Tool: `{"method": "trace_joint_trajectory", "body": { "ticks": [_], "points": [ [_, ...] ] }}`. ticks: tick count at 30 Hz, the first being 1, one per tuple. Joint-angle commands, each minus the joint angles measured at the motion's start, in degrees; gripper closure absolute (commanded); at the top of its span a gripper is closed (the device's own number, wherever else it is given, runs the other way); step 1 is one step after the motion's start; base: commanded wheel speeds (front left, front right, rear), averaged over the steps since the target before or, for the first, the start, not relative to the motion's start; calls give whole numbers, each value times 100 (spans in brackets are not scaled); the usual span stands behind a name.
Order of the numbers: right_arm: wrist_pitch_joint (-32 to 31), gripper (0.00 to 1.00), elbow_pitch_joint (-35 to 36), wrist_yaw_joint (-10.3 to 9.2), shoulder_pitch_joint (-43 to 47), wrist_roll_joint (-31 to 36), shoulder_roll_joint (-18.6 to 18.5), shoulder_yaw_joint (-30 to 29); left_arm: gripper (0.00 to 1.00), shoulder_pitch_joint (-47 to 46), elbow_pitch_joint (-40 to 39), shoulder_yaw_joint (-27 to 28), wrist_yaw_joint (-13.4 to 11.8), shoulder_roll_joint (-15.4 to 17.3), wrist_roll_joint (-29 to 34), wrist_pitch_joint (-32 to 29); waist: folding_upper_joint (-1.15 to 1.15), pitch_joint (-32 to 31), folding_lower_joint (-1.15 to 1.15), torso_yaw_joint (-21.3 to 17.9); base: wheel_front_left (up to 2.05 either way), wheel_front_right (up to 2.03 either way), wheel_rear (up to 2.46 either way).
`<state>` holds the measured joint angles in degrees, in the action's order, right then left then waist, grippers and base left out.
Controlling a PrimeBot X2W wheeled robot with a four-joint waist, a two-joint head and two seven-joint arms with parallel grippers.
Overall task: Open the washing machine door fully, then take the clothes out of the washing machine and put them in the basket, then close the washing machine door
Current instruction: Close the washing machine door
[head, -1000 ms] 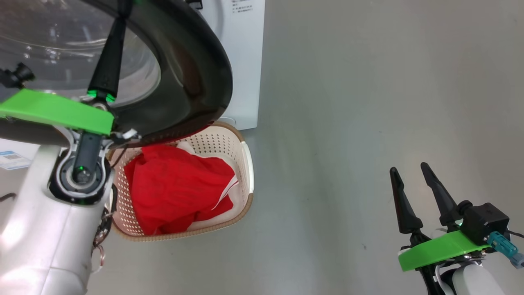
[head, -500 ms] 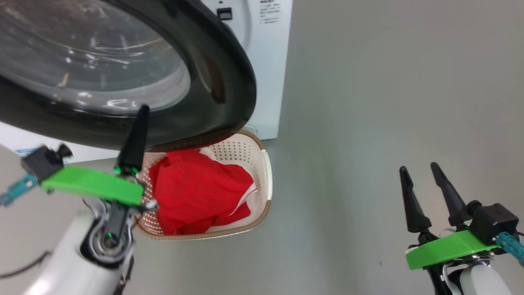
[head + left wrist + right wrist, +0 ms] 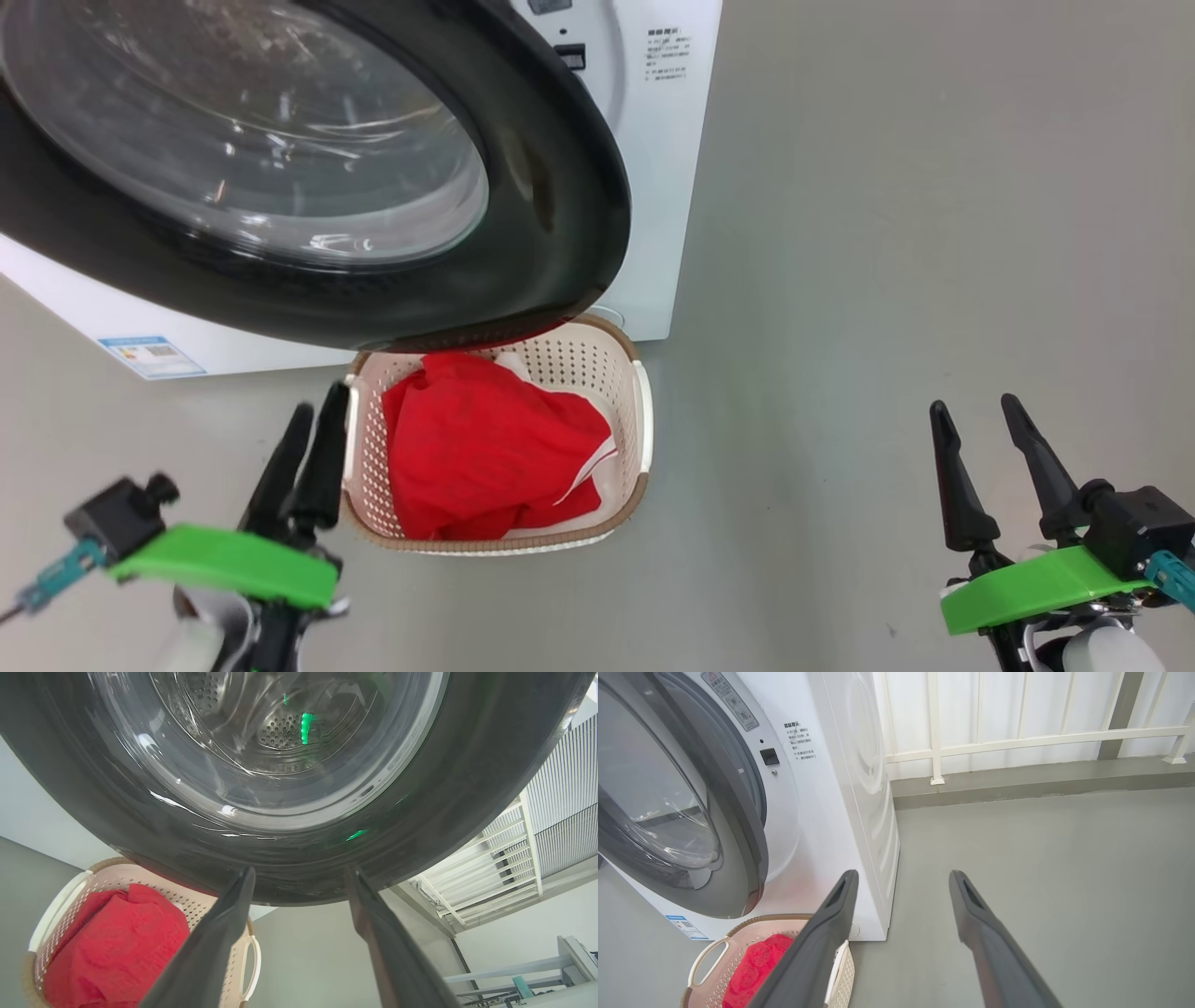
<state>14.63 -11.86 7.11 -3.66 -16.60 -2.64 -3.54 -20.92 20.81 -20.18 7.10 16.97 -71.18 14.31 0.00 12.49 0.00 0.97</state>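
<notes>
The washing machine door point(image 3: 560, 187), with its black rim and clear glass, hangs over the back of the basket point(image 3: 640, 420); the latch slot on the washing machine point(image 3: 672, 187) still shows beside its rim. Red clothes point(image 3: 485, 457) lie heaped in the cream basket. My left gripper point(image 3: 316, 418) is raised in front of the door, above the basket's height. In the left wrist view my left gripper point(image 3: 301, 872) is open and empty, pointing about level at the door's lower rim. My right gripper point(image 3: 973, 406) stands open and empty over the floor at the right, far from the basket.
Bare grey floor point(image 3: 887, 280) spreads to the right of the machine. A blue label point(image 3: 149, 355) marks the machine's lower front. A white railing point(image 3: 1017, 742) and a raised grey kerb run behind the machine.
My left gripper backed down and away from the door, still in the air, and opened. The head view shifted, so the machine and basket now sit further right. The right gripper kept its pose.
</notes>
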Motion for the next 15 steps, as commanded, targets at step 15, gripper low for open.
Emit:
{"method": "trace_joint_trajectory", "body": {
  "ticks": [15],
  "points": [
    [37, 0, 104, 37, 508, -51, -24, -122, 0, 1288, -434, 1552, 39, -150, 2993, 68, 0, -459, 0, 7, 0, 0, 0]
  ]
}}
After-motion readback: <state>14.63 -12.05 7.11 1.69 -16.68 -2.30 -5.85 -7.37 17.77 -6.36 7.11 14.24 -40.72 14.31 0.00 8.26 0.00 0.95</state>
